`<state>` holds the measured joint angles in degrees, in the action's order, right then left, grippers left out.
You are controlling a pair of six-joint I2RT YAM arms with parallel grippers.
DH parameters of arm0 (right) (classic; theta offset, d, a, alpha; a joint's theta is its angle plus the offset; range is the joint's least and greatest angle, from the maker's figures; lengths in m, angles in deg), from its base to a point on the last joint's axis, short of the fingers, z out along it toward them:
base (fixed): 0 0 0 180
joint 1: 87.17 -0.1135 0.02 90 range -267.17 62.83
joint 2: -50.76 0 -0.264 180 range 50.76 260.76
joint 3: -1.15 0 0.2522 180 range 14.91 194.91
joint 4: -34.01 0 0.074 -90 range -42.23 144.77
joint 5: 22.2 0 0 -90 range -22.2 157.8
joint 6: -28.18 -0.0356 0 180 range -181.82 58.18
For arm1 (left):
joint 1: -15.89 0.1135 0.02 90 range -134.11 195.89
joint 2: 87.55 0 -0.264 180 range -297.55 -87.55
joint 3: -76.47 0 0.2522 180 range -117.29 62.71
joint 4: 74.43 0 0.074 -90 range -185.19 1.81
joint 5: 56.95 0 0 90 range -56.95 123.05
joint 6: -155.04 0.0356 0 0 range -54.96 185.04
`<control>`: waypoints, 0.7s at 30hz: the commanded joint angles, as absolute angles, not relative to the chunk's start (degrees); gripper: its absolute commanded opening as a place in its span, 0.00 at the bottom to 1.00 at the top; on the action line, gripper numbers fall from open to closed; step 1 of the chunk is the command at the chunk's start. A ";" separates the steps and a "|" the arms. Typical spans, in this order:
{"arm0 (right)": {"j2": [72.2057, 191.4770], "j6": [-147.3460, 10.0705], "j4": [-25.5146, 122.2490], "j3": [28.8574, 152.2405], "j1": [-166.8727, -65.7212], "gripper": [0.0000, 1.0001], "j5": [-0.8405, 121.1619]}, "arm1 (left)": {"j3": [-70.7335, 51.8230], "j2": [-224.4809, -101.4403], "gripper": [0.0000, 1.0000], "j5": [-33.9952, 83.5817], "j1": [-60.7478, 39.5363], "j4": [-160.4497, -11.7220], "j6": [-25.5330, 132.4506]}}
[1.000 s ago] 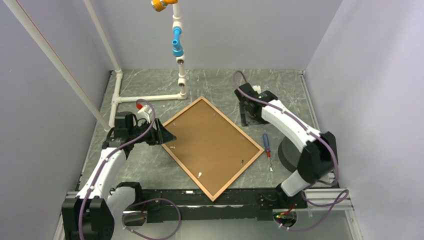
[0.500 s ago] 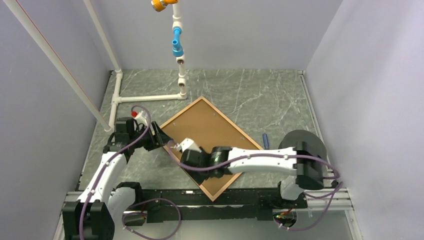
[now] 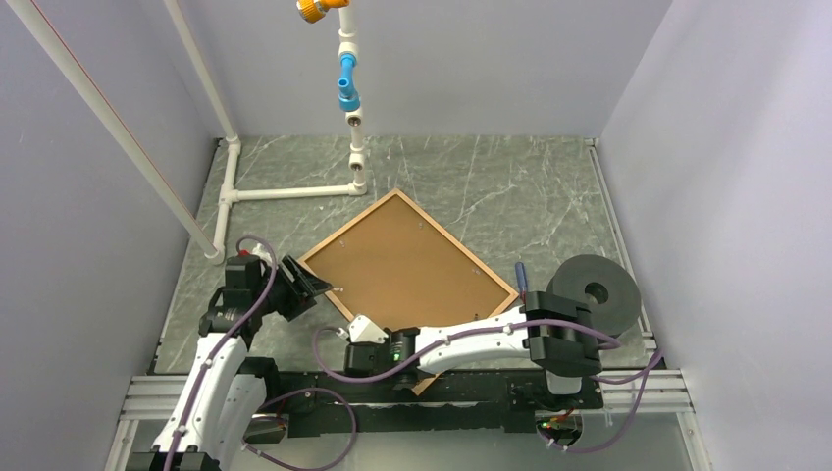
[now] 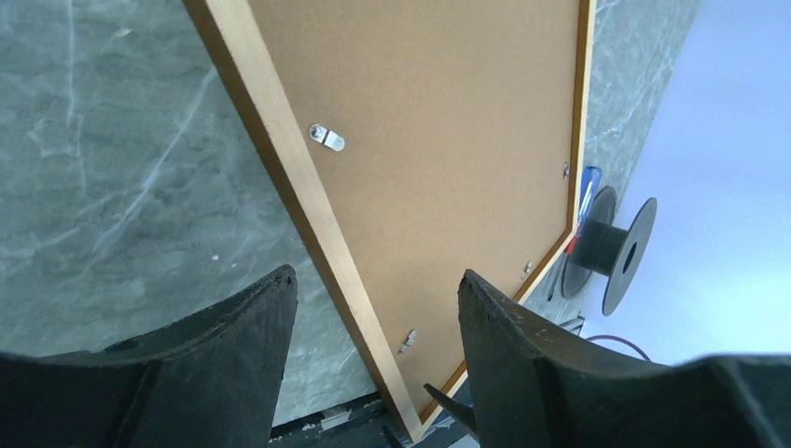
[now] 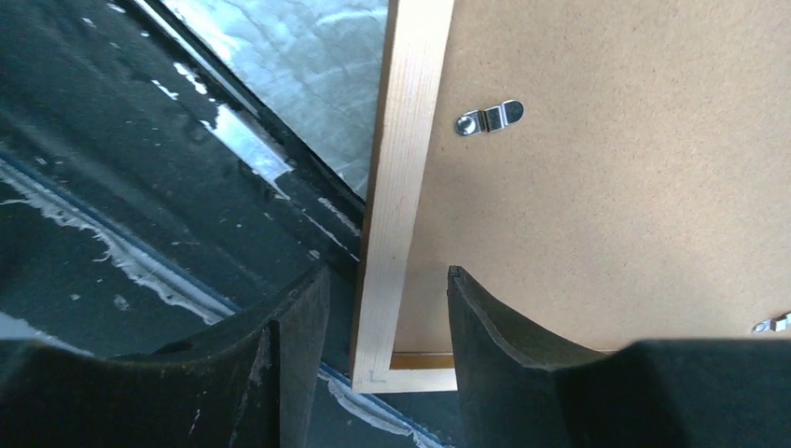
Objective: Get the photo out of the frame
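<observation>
My left gripper (image 4: 373,280) stands with its jaws wide apart. They are on both sides of one long rail of the frame (image 4: 280,168), and neither finger touches the wood. The frame lies flat on the table (image 3: 491,186) with its back side up. So in front of this gripper I see only the brown backing board (image 4: 438,140), which goes away ahead and to the right. A small metal clip (image 4: 326,138) sits on the board just beside the rail, a little ahead of my fingertips. The photo itself is not visible to me; the board covers it. Far ahead of this gripper, past the opposite rail, there is a screwdriver (image 3: 521,275) with a blue handle, and next to it a black spool (image 3: 594,291).

My right gripper (image 5: 384,275) is at the frame's near corner. Its jaws are also apart, but the gap is narrower than on the left. The rail passes between the two fingers, and a thin space remains on each side, so nothing is gripped. The corner joint of the frame lies between the fingers, close to the palm. To the left of this gripper is the black base rail (image 5: 140,187). To the right and ahead is the board again, with another clip (image 5: 489,117) near the rail.
</observation>
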<state>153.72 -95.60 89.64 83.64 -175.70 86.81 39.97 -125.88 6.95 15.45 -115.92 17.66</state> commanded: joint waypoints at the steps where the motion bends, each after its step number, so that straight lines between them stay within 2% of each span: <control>1: 150.89 -97.77 85.29 81.50 -175.50 0.51 87.88 | 39.02 -126.17 0.68 8.88 15.72 -118.61 15.33; 7: 151.13 -97.50 82.49 80.33 -174.40 0.46 86.15 | 39.22 -129.28 0.67 5.49 15.72 -118.17 12.50; 13: 150.67 -96.05 80.37 78.56 -173.49 0.33 84.30 | 41.18 -127.82 0.68 5.44 15.72 -116.89 10.60; 18: 149.66 -93.44 77.52 76.49 -172.51 0.18 81.78 | 43.63 -126.31 0.70 5.30 15.53 -116.17 7.87; 20: 149.50 -92.57 76.98 76.36 -172.36 0.03 81.41 | 44.97 -125.66 0.72 5.02 15.22 -115.55 6.38; 21: 149.37 -91.92 76.89 76.69 -172.34 0.00 81.16 | 45.49 -125.36 0.73 5.13 14.93 -115.46 5.62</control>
